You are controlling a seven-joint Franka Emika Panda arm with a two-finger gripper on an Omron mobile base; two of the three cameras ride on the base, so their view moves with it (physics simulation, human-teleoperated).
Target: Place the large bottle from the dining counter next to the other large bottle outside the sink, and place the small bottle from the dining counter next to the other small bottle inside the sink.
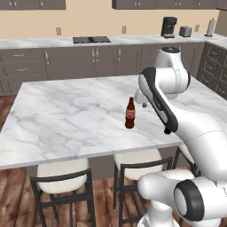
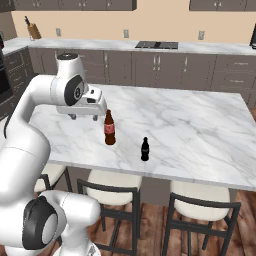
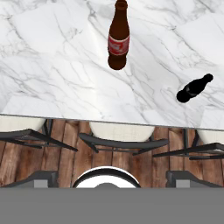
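Large bottle [image 2: 109,128] upright near tabletop [image 2: 200,130] front edge, small bottle [image 2: 145,149] just beside it, gripper [image 2: 84,116] released above, holding nothing; bottle looks rigid, slick, tip-prone, probably glass, so grasp the wide body below the neck.

Dark cabinets [image 1: 26,66], wood floor [image 1: 13,199], stools [image 2: 112,200]

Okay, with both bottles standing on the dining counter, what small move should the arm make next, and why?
Probably lower the claw toward the large brown bottle and line up on its body. The bottle stands upright just beside the claw, nearer than the small dark bottle, and the claw holds nothing.
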